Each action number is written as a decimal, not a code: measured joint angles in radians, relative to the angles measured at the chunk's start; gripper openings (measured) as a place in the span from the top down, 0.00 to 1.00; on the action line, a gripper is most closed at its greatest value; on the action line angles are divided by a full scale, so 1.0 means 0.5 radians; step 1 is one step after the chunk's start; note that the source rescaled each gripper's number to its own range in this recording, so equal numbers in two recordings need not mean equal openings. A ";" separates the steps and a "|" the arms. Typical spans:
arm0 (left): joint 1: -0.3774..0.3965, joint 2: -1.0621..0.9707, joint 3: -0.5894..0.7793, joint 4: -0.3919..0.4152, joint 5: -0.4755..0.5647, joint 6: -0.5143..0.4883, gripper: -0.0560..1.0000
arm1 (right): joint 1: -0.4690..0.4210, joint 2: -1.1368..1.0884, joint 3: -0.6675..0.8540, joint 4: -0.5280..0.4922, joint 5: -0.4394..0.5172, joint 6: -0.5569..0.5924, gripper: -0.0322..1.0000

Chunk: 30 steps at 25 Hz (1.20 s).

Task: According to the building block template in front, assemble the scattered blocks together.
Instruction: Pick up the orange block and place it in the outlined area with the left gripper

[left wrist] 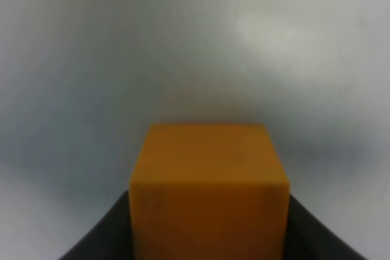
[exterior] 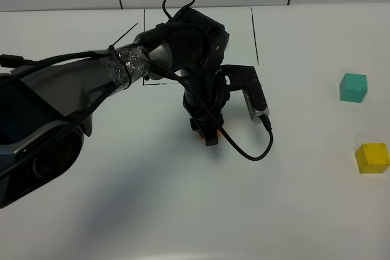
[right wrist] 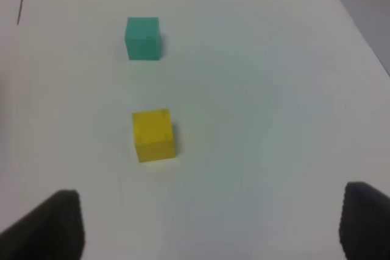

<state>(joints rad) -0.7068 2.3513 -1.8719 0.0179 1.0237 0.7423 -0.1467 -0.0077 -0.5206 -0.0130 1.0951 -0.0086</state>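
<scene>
Left gripper (exterior: 207, 131) clamped on orange cube (left wrist: 207, 193). Right gripper (right wrist: 210, 229) jaws spread wide, above table (right wrist: 274, 120). Yellow cube (right wrist: 153, 135) and teal cube (right wrist: 143, 38) sit apart.

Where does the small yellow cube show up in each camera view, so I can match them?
Exterior high: the small plain yellow cube sits on the white table at the right edge, below the teal cube.
Left wrist: not in it; only an orange cube shows.
Right wrist: the yellow cube lies near the middle, nearer the camera than the teal cube.
Shared landmark: the teal cube, apart from it in both.
</scene>
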 joint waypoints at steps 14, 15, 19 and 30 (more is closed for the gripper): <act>0.000 0.013 0.000 -0.002 0.021 0.091 0.95 | 0.000 0.000 0.000 0.000 0.000 0.000 0.27; 0.000 0.022 0.000 0.002 0.019 0.095 0.95 | 0.000 0.000 0.000 0.000 0.000 0.000 0.27; 0.000 0.035 -0.008 0.018 0.015 0.102 0.95 | 0.000 0.000 0.000 0.000 0.000 0.000 0.27; 0.000 0.037 -0.008 0.027 0.015 0.198 0.95 | 0.000 0.000 0.000 0.000 0.000 0.000 0.27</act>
<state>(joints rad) -0.7069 2.3698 -1.8760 0.0313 1.0313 0.8414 -0.1467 -0.0077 -0.5206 -0.0130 1.0951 -0.0086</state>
